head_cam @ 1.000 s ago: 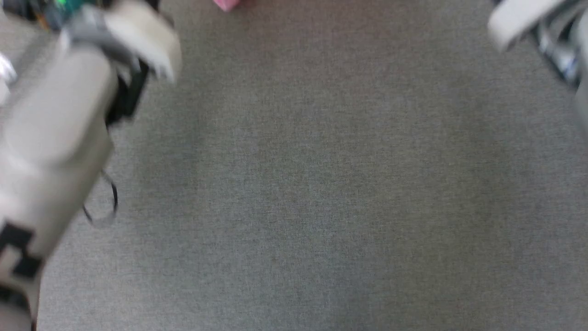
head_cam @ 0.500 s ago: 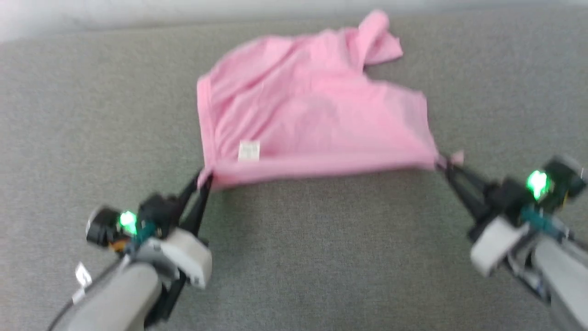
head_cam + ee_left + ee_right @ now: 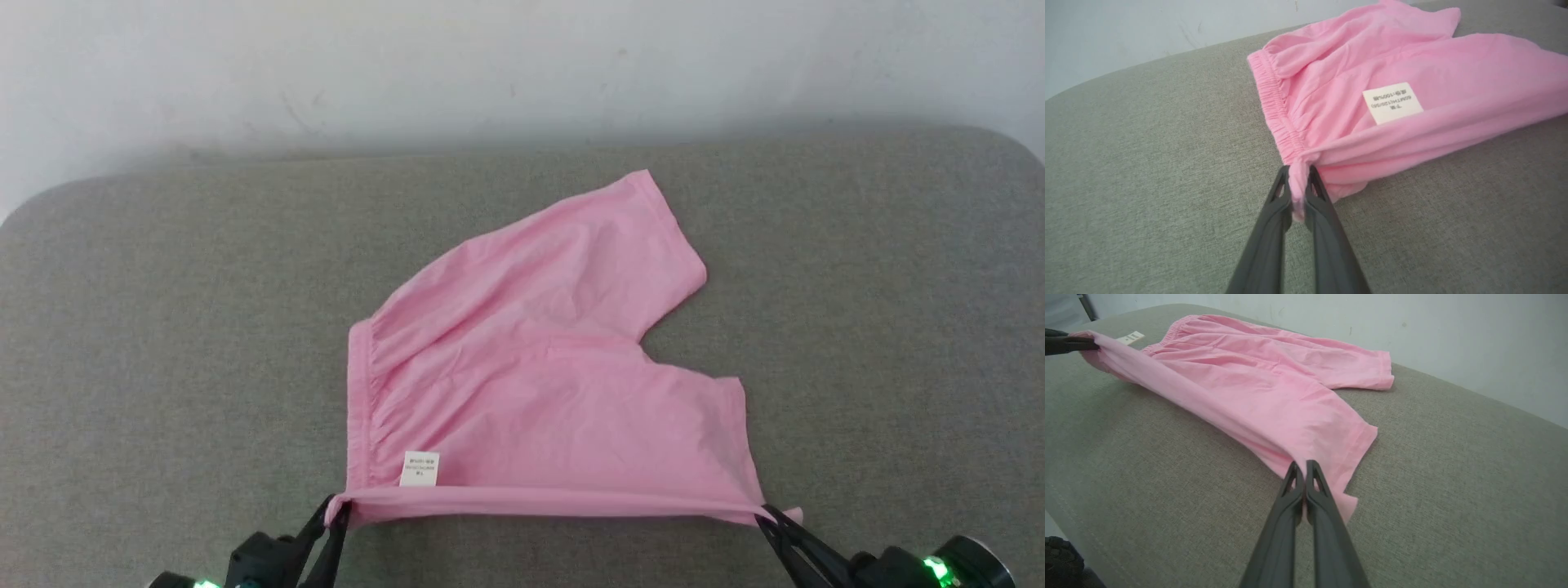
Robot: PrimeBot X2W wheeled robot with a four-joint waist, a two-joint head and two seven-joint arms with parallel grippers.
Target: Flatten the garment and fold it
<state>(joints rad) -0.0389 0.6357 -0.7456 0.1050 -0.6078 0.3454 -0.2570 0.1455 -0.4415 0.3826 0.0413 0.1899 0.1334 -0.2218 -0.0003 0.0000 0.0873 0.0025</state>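
The flat grey woven-cloth surface with rounded far corners (image 3: pixel 163 327) runs under both grippers and well ahead of them. Past its far edge, beyond the fingertips, stands a plain pale wall (image 3: pixel 490 65).

The garment (image 3: pixel 531 367), a pair of light pink thin-fabric shorts, lies on this surface ahead of the two grippers and between them. Its near edge is drawn into a straight, narrow ridge that runs from one pair of tips to the other. The rest is spread mostly flat with soft wrinkles. The gathered elastic waistband (image 3: pixel 1276 102) leads straight ahead from the left gripper's tips. One leg reaches far ahead towards the wall, angled over to the right gripper's side. The other leg ends at the right gripper, its hem running ahead from those tips.

The left gripper (image 3: pixel 335 510), two long dark fingers, is pinched closed on the garment's corner at the waistband's near end, and a small tuft of pink shows between the fingers in its wrist view. The right gripper (image 3: pixel 767 514), of the same make, is closed on the near corner of the leg hem, with a small pink flap poking out just past its fingers.

A small white rectangular label with dark print (image 3: pixel 420 469) sits on the fabric just ahead of the left gripper's tips and a little towards the right gripper, touching the stretched edge.
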